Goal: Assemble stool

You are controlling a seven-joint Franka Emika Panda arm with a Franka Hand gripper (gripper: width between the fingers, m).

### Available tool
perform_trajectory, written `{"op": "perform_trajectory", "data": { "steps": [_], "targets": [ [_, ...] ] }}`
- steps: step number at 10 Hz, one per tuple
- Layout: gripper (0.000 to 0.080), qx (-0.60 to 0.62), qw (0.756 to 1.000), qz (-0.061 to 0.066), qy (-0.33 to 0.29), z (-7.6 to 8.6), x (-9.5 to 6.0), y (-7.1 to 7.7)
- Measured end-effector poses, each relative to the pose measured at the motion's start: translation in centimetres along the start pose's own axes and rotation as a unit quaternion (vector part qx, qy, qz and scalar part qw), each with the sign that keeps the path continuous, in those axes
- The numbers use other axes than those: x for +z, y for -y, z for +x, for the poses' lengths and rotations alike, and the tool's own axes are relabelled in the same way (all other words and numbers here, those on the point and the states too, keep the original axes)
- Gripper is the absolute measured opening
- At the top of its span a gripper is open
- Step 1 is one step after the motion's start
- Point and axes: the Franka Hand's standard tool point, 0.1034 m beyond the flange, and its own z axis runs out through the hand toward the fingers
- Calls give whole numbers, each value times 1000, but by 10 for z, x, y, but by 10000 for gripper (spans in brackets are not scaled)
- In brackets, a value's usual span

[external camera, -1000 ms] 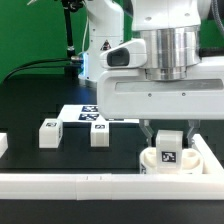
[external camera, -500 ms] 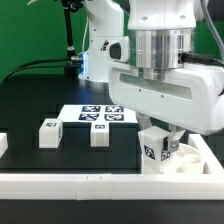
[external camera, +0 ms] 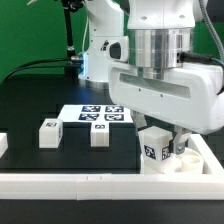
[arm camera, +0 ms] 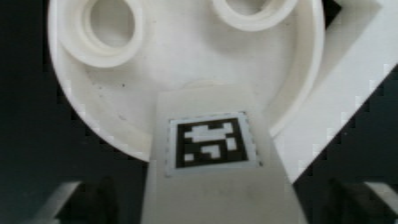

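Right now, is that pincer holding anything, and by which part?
No. The pincer is open around a tagged stool leg at its upper end, one finger on each side; the leg's lower end sits at the round seat.

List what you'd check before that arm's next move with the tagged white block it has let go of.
1. Pincer open around the short white plastic leg with a black-and-white tag: ok.
2. Leg positioned over the thick round white plastic seat ring: ok.
3. Leg's lower end seated in its socket: cannot tell, the joint is hidden.
4. The two round sockets in the wrist view look empty: ok.
5. Two spare white legs lie apart from the seat: ok.
6. Seat braced against the long white border rail: cannot tell.
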Motion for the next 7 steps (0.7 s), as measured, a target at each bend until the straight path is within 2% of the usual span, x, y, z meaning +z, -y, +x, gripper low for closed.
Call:
{"op": "perform_trajectory", "data": {
  "steps": [1,2,3,7],
  "targets": [
    [637,-8,1000,15,0,12,-20,1],
    [648,-22,1000,22,-2,25,-35,-1],
    [648,-27,999,26,-5,33,-42,-4],
    [649,-27,999,24,-4,29,-36,-3]
  ]
}}
